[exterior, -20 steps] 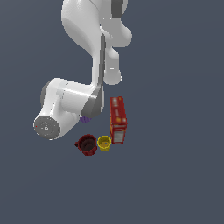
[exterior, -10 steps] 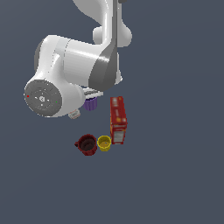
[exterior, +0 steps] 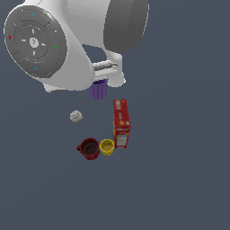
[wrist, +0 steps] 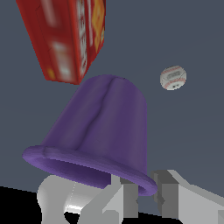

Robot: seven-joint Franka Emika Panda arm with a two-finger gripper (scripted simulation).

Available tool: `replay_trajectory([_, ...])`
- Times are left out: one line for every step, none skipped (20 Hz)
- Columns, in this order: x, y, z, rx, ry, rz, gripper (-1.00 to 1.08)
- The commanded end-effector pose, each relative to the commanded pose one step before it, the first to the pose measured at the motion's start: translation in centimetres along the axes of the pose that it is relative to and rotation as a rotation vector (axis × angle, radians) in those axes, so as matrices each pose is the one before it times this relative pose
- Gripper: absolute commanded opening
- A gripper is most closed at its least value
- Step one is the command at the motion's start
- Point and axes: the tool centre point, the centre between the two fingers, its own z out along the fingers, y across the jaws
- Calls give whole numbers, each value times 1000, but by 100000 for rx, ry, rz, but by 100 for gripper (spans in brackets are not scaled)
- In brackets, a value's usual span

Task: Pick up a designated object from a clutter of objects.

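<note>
The small purple ribbed cup (exterior: 98, 89) hangs from my gripper (exterior: 102, 79), lifted off the grey floor, under the large white arm. In the wrist view the cup (wrist: 105, 127) fills the middle, and the gripper (wrist: 146, 192) is shut on its rim, with a grey finger (wrist: 131, 197) on each side of the rim. The rest of the clutter lies below: a white ball (exterior: 76, 116), a tall red box (exterior: 121, 122), a small yellow cup (exterior: 107, 147) and a dark red mug (exterior: 89, 148). The box (wrist: 65, 35) and ball (wrist: 173, 78) also show in the wrist view.
The white arm's big joint (exterior: 49, 40) fills the upper part of the exterior view on its left and hides the floor behind it. The red box, yellow cup and mug stand close together in a row; the ball lies apart on the exterior view's left.
The arm has risen towards the exterior camera and looks much larger. The purple cup has gone up with it, away from the red box and the other items.
</note>
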Motion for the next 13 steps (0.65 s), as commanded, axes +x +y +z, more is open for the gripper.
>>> replay_trajectory([-1045, -828, -1211, 77, -58, 75, -100])
replay_trajectory([-298, -257, -385, 0, 0, 0, -100])
replay_trajectory([-263, -229, -345, 0, 0, 0, -100])
replay_trajectory([-229, -200, -306, 0, 0, 0, -100])
replay_trajectory([-196, -173, -268, 0, 0, 0, -100])
replay_trajectory([-182, -140, -230, 7, 11, 97, -100])
replay_trajectory([-133, -119, -195, 0, 0, 0, -100])
replay_trajectory([-103, -94, -159, 0, 0, 0, -100])
replay_trajectory([-77, -72, -126, 0, 0, 0, -100])
replay_trajectory([-54, -51, -94, 0, 0, 0, -100])
replay_trajectory([-35, -34, -65, 0, 0, 0, -100])
replay_trajectory([-19, -19, -38, 0, 0, 0, -100])
replay_trajectory([-6, -6, -12, 0, 0, 0, -100])
